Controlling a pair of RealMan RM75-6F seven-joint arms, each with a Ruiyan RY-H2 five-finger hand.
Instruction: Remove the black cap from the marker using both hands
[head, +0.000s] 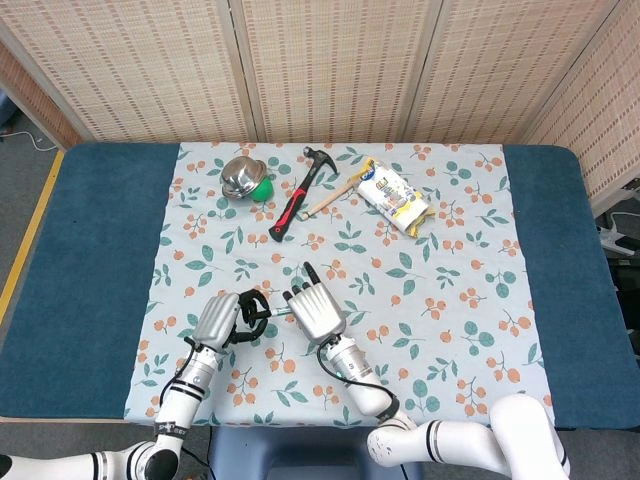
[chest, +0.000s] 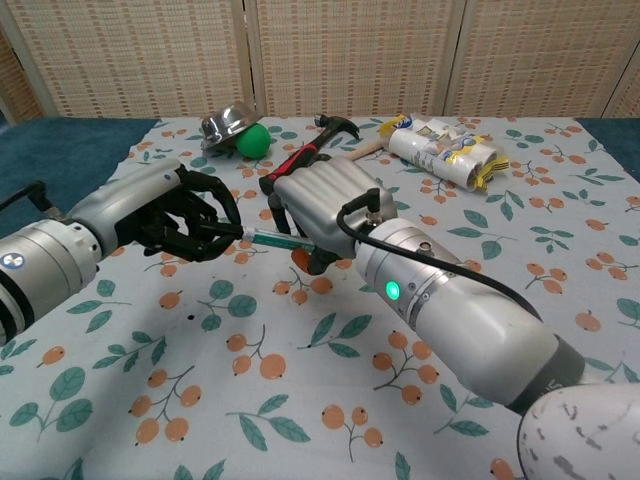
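table: blue top, carrying a floral cloth over its middle.
cloth: lying flat, all objects and both hands sitting over it.
right hand: hovering near the front edge of the cloth, fingers wrapping the right end of the marker; back of hand facing up in chest view.
left hand: sitting just left of the right hand, dark fingers curling around the marker's left end; the cap is between them.
marker: being held off the cloth, roughly level between the two hands; only a short teal section showing in the gap.
black cap: partly visible between the left hand's fingers.
snack pack: lying at the far right of the cloth, well apart from the hands.
hammer: lying diagonally at the far middle, red-black handle pointing toward the hands.
metal bowl: tipping against a green ball at the far left.
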